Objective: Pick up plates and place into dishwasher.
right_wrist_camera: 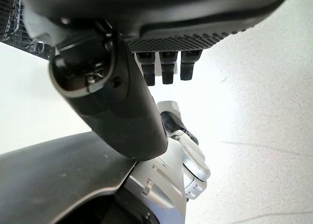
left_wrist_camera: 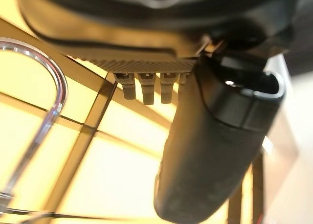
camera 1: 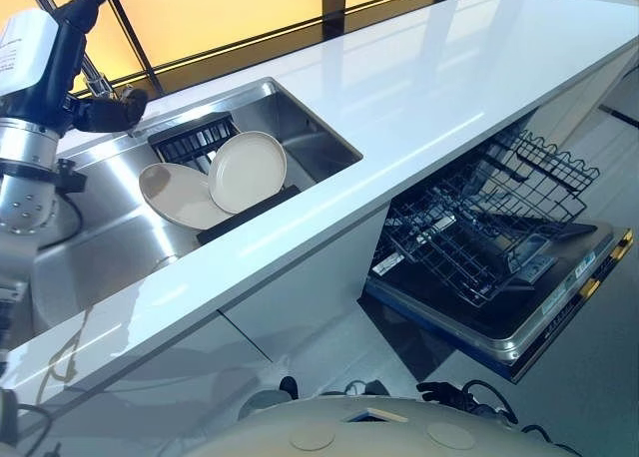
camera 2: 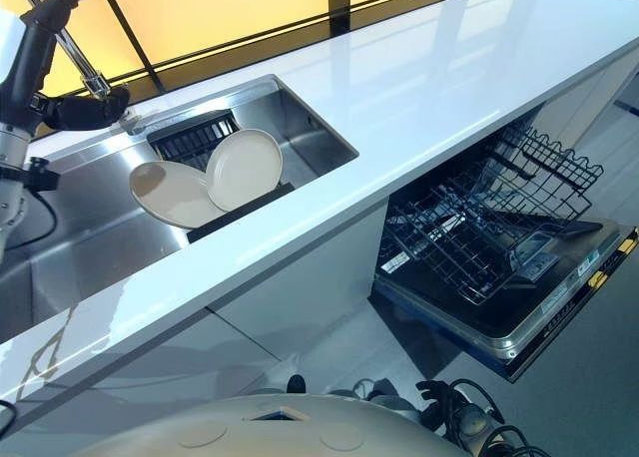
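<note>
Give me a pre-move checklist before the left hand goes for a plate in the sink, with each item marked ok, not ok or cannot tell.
1. Plates reachable: two beige plates lean in the black rack inside the sink, overlapping each other. Ok.
2. Left hand free: raised above the sink's far left corner beside the faucet, fingers straight, holding nothing. Ok.
3. Faucet clearance: the hand sits close to it. Cannot tell if the way down is clear.
4. Dishwasher open: door down, lower rack pulled out and empty. Ok.
5. Right hand free: fingers straight, nothing held. Ok.
6. Countertop between sink and dishwasher unobstructed. Ok.
</note>
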Motion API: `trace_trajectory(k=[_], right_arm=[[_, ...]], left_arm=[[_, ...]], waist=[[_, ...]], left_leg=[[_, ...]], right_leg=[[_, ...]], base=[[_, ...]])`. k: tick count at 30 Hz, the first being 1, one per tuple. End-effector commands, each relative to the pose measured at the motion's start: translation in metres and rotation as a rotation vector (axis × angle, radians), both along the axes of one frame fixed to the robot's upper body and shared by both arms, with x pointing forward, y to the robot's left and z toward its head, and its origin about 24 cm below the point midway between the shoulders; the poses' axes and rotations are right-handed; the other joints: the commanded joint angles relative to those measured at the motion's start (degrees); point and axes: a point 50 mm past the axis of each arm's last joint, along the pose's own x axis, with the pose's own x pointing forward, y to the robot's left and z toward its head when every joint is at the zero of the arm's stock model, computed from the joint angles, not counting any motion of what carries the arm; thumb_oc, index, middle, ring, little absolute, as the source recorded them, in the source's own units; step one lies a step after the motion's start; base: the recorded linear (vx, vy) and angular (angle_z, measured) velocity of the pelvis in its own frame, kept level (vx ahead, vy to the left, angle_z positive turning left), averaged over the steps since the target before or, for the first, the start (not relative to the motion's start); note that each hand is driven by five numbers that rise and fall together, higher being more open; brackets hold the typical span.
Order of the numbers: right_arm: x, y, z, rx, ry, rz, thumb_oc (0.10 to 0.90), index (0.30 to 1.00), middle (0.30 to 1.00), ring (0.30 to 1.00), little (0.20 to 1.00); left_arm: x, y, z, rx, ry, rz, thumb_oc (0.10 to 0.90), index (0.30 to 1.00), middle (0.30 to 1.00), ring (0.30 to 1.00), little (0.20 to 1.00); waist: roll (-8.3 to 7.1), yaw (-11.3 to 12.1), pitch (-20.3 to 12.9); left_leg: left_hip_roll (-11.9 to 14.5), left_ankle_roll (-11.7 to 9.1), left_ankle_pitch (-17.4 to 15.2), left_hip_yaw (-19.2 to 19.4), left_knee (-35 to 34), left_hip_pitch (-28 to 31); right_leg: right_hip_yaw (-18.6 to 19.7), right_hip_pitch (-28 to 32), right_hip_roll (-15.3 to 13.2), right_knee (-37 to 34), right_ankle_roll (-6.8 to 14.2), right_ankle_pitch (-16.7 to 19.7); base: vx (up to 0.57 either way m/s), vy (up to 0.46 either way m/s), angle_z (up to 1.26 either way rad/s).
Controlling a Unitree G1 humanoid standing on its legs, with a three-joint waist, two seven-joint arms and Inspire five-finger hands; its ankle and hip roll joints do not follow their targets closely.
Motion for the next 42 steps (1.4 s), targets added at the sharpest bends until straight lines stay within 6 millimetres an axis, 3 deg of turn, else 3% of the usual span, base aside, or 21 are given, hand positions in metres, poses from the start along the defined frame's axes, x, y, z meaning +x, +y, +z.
trace_trajectory(k=[1, 7, 17, 23, 32, 42], right_arm=[[0.035, 0.008, 0.006, 0.063, -0.098, 0.051, 0.800, 0.900, 0.900, 0.900, 0.900], [0.034, 0.001, 0.007, 0.050, -0.079, 0.060, 0.800, 0.900, 0.900, 0.900, 0.900], [0.034, -0.003, 0.009, 0.036, -0.088, 0.048, 0.800, 0.900, 0.900, 0.900, 0.900], [0.035, -0.005, 0.010, 0.024, -0.105, 0.024, 0.800, 0.900, 0.900, 0.900, 0.900], [0.033, -0.011, 0.011, -0.001, -0.088, 0.008, 0.800, 0.900, 0.900, 0.900, 0.900], [0.043, -0.010, 0.015, 0.016, -0.132, -0.001, 0.800, 0.900, 0.900, 0.900, 0.900]], left_arm=[[0.000, -0.007, 0.089, 0.189, -0.237, -0.015, 0.800, 0.900, 0.900, 0.900, 0.900], [0.013, -0.018, 0.109, 0.387, -0.118, -0.005, 0.800, 0.900, 0.900, 0.900, 0.900], [0.032, -0.027, 0.115, 0.482, 0.039, -0.017, 0.800, 0.900, 0.900, 0.900, 0.900], [0.040, -0.029, 0.105, 0.497, 0.157, -0.034, 0.800, 0.900, 0.900, 0.900, 0.900], [0.053, -0.025, 0.074, 0.504, 0.490, 0.007, 0.800, 0.900, 0.900, 0.900, 0.900], [0.061, -0.019, 0.067, 0.415, 0.555, 0.022, 0.800, 0.900, 0.900, 0.900, 0.900]], waist=[[1.99, -1.64, -0.20], [3.13, -3.00, -0.06], [4.12, -4.91, 0.36], [4.30, -6.21, 0.84], [3.79, -7.94, 2.05], [3.87, -8.82, 2.84]], left_leg=[[-3.90, 2.89, -8.47, 4.19, 0.44, 3.75], [-4.34, 3.44, -8.97, 4.46, 0.99, 4.28], [-4.99, 4.00, -9.51, 5.49, 1.20, 4.82], [-5.31, 4.31, -9.87, 6.84, 1.19, 4.89], [-5.70, 5.21, -10.54, 9.25, 2.03, 4.62], [-6.00, 5.56, -10.72, 10.19, 2.49, 3.80]], right_leg=[[0.79, -1.17, 1.77, 4.35, 2.47, -4.58], [2.17, -1.32, 1.68, 5.28, 2.90, -4.89], [3.73, -1.55, 1.64, 5.08, 3.57, -4.30], [4.65, -2.31, 1.45, 5.01, 4.23, -3.65], [6.55, -3.62, 1.33, 5.46, 5.30, -2.70], [7.61, -5.04, 1.11, 5.98, 5.84, -2.10]], base=[[0.03, 0.039, 0.01], [0.04, 0.025, -0.05], [0.05, 0.020, -0.10], [0.03, 0.029, -0.10], [0.01, 0.031, -0.17], [0.00, 0.026, -0.08]])
